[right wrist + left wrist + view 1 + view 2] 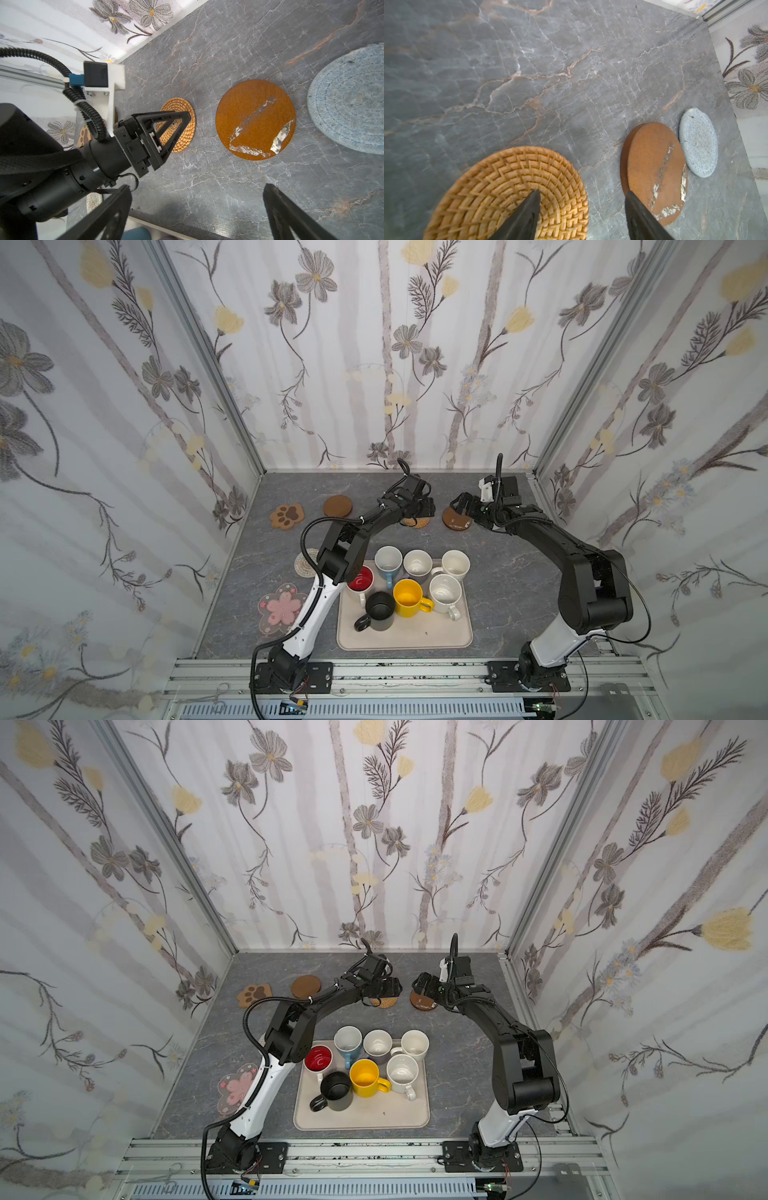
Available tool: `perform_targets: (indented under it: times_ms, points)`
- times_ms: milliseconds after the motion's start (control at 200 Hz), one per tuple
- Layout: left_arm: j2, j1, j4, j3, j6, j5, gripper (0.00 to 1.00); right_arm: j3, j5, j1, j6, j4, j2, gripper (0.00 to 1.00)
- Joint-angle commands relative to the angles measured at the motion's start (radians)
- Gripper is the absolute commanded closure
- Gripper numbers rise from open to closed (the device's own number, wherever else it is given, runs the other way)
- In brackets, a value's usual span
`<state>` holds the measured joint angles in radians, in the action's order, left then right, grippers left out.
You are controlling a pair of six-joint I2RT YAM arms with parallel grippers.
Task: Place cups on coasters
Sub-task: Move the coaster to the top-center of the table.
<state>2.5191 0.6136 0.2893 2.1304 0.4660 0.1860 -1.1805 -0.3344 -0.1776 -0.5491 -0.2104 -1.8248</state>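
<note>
Left pincer (582,193) has its jaws apart with nothing between them: one finger is over the woven rattan round coaster (508,187), the other over bare grey marble tabletop (550,72). Can't tell if the tip touches the weave. Right pincer (197,187) is spread wide and empty, with the glossy brown disc coaster (255,119) just ahead of it and the grey knitted round coaster (349,99) beyond that, off to one side. The two pincers sit near each other, tip toward tip. The seven handled ceramic mugs (417,564) are well behind both pincers, back toward the arm bases, bunched on the beige rectangular tray (405,639). No coaster carries one yet. Risks, my read: arms clash if both pull back to the tray at once. A dragging finger could skid the light rattan mat. The mugs are packed side by side, so closing on the yellow mug (409,597) could shove the black mug (380,610) or snag a handle.
</note>
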Motion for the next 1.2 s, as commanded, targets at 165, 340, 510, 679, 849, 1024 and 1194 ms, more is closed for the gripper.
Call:
perform_targets:
  times_ms: [165, 340, 510, 679, 849, 1024, 1194]
  points:
    - [-0.057, -0.028, 0.022, 0.069, -0.031, 0.012, 0.3, 0.01, 0.024, -0.024, -0.004, 0.026, 0.024, 0.0]
    - [-0.116, -0.072, 0.024, -0.033, -0.04, -0.007, 0.54, 0.003, 0.035, -0.047, 0.008, 0.018, 0.021, 0.0]
    - [-0.136, -0.122, 0.027, -0.167, -0.029, -0.018, 0.75, 0.002, 0.029, -0.051, 0.0, 0.028, 0.018, 0.0]
    - [-0.108, -0.13, 0.025, -0.213, -0.04, -0.018, 0.81, -0.006, 0.022, -0.057, -0.006, 0.03, 0.008, 0.0]
    - [-0.072, -0.125, 0.023, -0.201, -0.029, -0.008, 0.83, -0.008, 0.026, -0.06, -0.004, 0.025, 0.005, 0.0]
    - [-0.047, -0.108, 0.023, -0.197, -0.021, 0.0, 0.83, 0.004, 0.032, -0.06, 0.0, 0.024, 0.006, 0.0]
    - [-0.042, -0.08, 0.021, -0.19, -0.011, 0.006, 0.84, 0.002, 0.029, -0.06, -0.001, 0.027, 0.001, 0.0]
